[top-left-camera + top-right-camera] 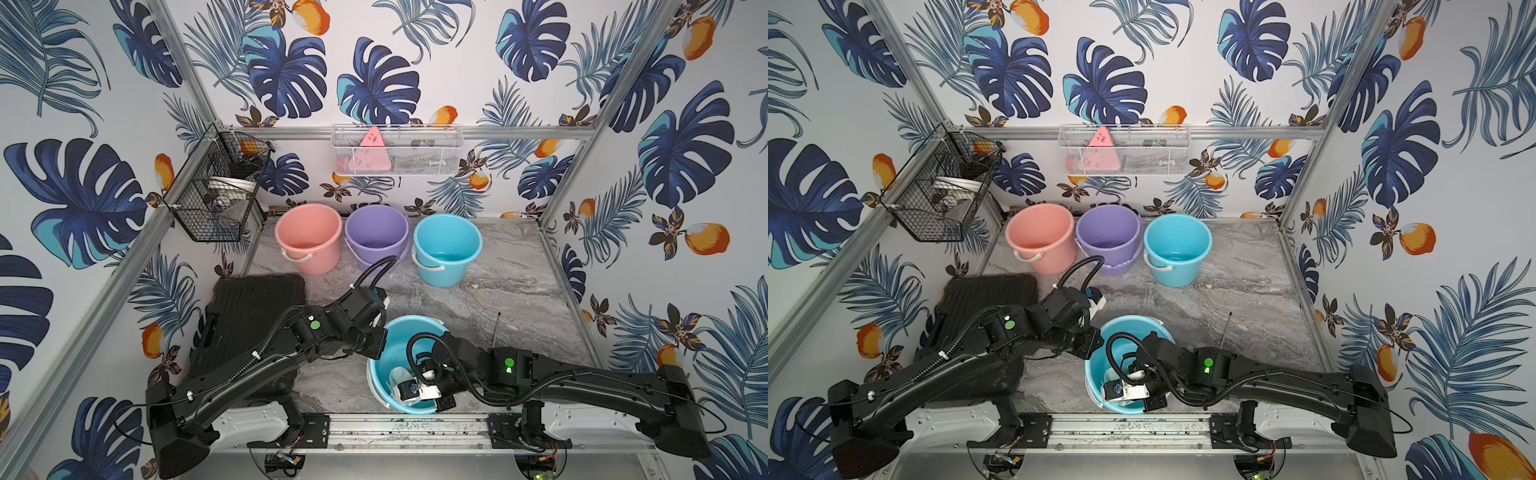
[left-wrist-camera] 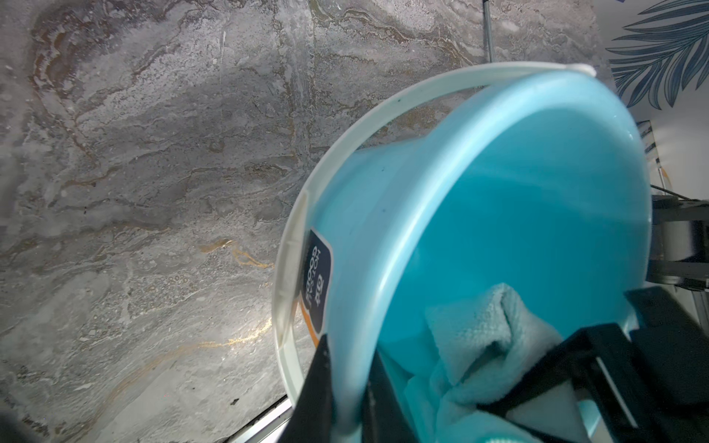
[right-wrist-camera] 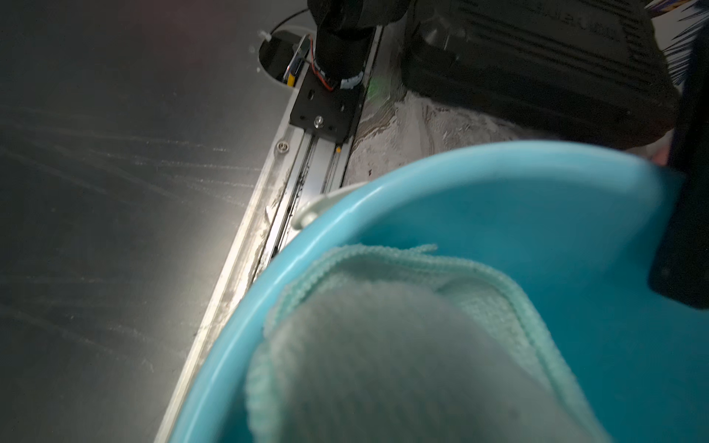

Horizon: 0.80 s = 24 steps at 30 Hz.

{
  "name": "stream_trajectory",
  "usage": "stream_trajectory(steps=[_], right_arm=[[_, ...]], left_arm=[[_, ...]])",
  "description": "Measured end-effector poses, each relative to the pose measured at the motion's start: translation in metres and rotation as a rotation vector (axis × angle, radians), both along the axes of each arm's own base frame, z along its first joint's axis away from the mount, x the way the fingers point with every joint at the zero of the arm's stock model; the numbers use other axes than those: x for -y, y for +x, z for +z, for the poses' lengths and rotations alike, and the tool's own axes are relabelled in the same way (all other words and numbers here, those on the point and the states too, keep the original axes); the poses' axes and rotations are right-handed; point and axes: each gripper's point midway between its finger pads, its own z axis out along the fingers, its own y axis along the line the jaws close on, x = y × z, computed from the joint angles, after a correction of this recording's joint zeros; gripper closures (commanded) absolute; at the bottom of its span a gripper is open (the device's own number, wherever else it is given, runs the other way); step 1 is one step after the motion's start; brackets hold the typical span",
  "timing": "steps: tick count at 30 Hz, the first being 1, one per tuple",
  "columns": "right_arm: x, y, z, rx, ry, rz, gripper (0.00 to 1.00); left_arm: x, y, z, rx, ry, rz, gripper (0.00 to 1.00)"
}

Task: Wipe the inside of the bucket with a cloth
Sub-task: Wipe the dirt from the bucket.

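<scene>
Overhead, in both top views, the near blue bucket [image 1: 401, 336] [image 1: 1136, 327] was seen at the front edge of the marble tabletop [image 1: 519, 286], between the left arm [image 1: 249, 365] and the right arm [image 1: 582, 378]. A pink bucket [image 1: 320, 257], a purple bucket [image 1: 376, 226] and a far blue bucket [image 1: 449, 272] were lined up by the back wall, well apart from the near bucket. A black case [image 1: 253, 307] lay to the left and a thin rod [image 1: 496, 328] near its right. The bucket's mouth was largely covered by the right arm's wrist and cable loop, so only a pale patch of the cloth [image 1: 398, 375] was made out inside.

In the left wrist view, the left gripper [image 2: 351, 399] was shown pinching the bucket's wall, one black finger outside and one inside. A white handle [image 2: 383, 111] and a dark label [image 2: 316, 276] were seen on the outside. The mint cloth, bunched and nubbly, was held inside against the wall, clamped in the right gripper [image 2: 529, 376].

In the right wrist view, the foreground was filled by the blurred cloth and its stitched hem, just below the rim. The gripper's fingers were hidden behind it. An aluminium rail [image 3: 291, 191] was seen beyond.
</scene>
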Motion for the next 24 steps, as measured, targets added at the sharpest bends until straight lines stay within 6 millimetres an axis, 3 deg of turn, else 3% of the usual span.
stream_trajectory(steps=[10, 24], right_arm=[[-0.034, 0.044, 0.013, 0.133, 0.168, -0.190, 1.00], [-0.038, 0.108, 0.030, 0.518, 0.119, -0.349, 1.00]], left_arm=[[-0.002, 0.000, -0.001, 0.000, 0.009, 0.004, 1.00], [-0.011, 0.013, -0.003, 0.054, 0.061, 0.042, 1.00]])
